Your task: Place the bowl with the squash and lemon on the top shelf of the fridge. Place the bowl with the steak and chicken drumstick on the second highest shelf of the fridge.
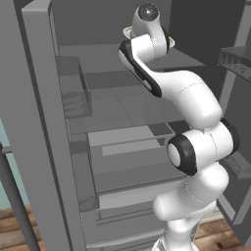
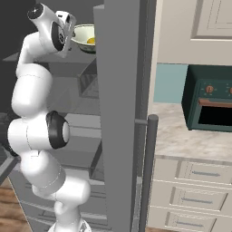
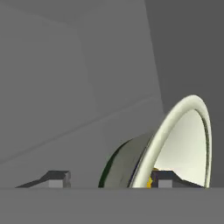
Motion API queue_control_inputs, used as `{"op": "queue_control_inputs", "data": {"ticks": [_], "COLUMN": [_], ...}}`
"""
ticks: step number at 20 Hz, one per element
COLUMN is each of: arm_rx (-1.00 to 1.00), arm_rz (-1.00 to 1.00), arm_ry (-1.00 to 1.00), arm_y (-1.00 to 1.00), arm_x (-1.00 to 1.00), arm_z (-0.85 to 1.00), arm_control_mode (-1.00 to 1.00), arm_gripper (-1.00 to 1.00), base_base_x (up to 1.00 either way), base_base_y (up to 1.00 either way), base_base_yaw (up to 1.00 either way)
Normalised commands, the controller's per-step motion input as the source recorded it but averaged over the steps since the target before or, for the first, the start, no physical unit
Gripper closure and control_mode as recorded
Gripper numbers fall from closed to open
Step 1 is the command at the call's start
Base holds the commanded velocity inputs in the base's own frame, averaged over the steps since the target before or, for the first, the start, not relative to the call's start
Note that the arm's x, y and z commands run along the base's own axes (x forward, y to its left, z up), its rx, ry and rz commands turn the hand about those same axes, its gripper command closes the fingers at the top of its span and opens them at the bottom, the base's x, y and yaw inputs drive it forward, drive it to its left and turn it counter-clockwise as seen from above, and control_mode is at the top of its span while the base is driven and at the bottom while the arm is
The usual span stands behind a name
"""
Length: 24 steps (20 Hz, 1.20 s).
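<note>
Cream-white bowl with the squash and lemon (image 3: 183,140) sits high inside the fridge (image 1: 122,127), its rim between the pincer (image 3: 107,178) fingers, not yet gripped.

Fridge (image 1: 44,122) open w/ grey interior, several flat shelves stacked, drawers lower down. Top shelf (image 1: 98,54) carrying the bowl with the squash and lemon (image 2: 86,38), sat right at the gripper (image 3: 105,179), rim between the two tips in hand view, one tip outside the bowl wall, other inside. Yellow lemon (image 2: 91,41) visible inside bowl from right base view. Next shelf (image 1: 127,105) one level below the gripper, see-through-ish panel. Can't tell if bowl base fully touching the shelf, arm in the way.
</note>
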Motion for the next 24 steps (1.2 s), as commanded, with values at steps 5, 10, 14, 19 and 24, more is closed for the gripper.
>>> {"op": "queue_control_inputs", "data": {"ticks": [5,10,14,19,24], "arm_rx": [-0.04,-0.01,0.00,0.00,-0.04], "arm_rz": [0.00,0.00,0.00,0.00,0.17], "arm_ry": [-0.19,-0.09,0.00,0.16,0.36], "arm_y": [0.24,0.13,0.00,-0.13,-0.34], "arm_x": [-0.92,-1.00,-1.00,-1.00,-0.91], "arm_z": [0.00,-0.01,-0.08,-0.46,-0.32], "arm_control_mode": [-1.00,-1.00,-1.00,-1.00,-1.00], "arm_gripper": [-1.00,-1.00,-1.00,-1.00,-1.00], "base_base_x": [0.00,0.00,0.00,0.00,0.00], "base_base_y": [0.00,0.00,0.00,0.00,0.00], "base_base_yaw": [0.00,0.00,0.00,0.00,0.00]}}
